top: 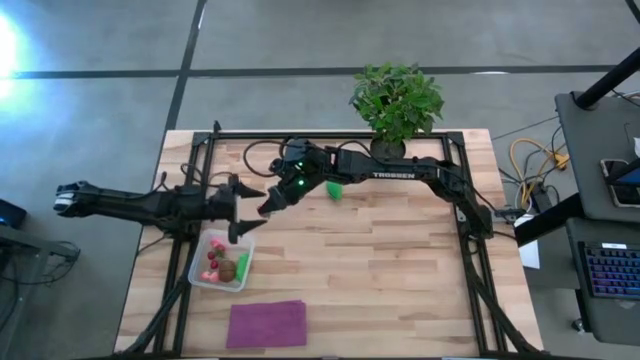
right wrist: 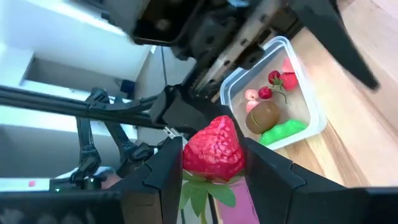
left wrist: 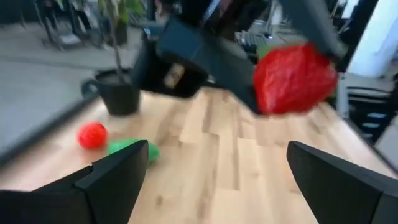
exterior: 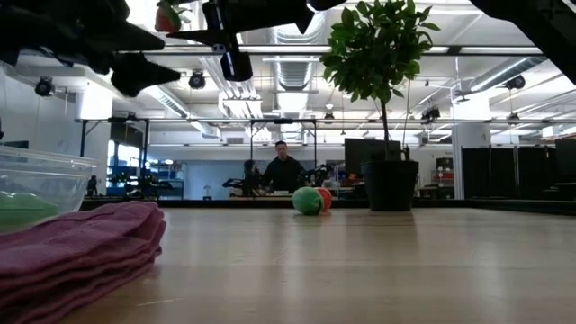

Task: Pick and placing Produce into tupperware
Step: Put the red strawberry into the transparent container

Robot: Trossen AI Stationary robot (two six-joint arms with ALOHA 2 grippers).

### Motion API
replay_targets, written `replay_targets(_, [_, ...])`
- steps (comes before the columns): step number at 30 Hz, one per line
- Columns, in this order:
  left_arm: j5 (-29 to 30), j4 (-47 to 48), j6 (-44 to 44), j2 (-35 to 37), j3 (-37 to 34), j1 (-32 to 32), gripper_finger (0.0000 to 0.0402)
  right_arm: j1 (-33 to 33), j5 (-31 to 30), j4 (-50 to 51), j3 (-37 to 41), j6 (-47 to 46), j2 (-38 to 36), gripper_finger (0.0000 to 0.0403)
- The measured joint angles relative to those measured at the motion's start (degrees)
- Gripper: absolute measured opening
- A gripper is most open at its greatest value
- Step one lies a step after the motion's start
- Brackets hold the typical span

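- We see the right end effector (right wrist: 214,186) clenched on a red toy strawberry (right wrist: 214,149) with a bumpy skin and green leaves at its base; the fingers press it from both sides, and it is held up off the worktop (top: 400,270).
- The left end effector (top: 243,208) sits just beside the right one with its fingers spread wide and nothing between them; in its wrist view the strawberry hangs ahead of it, between the two fingertips' lines but apart from them.
- Below and near both end effectors lies the clear tub (top: 222,261), squarish with rounded corners, holding a brown kiwi-like ball (top: 228,270), a green piece (top: 242,264) and small red and pink pieces.
- Further off, near the potted plant (top: 397,100), a green oval piece (top: 335,189) and a red ball (left wrist: 92,134) lie side by side on the worktop.
- A folded purple cloth (top: 267,324) lies near the tub.
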State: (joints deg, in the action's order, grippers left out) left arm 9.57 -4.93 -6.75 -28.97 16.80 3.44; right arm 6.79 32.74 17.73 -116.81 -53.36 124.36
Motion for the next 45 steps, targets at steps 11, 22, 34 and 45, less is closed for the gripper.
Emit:
replay_targets(11, [2.9, -0.1, 10.7, 1.6, 0.4, 0.0, 0.0368, 0.0, -7.2, 0.0, 0.0, -1.1, 0.0, 0.0144])
replay_targets(22, [4.7, -0.7, 10.7, 2.5, 1.5, 0.0, 0.0331, 0.4, -10.5, 0.0, 0.0, -1.5, 0.0, 0.0144])
replay_targets(34, [4.3, -1.0, 10.6, -0.8, 2.9, 0.0, 0.0283, 1.3, -11.2, 0.0, 0.0, -1.2, 0.3, 0.0144])
replay_targets(45, [4.8, -0.8, 10.6, -3.2, 3.1, 0.0, 0.0282, 1.5, -10.8, 0.1, 0.0, -1.1, 1.0, 0.0144])
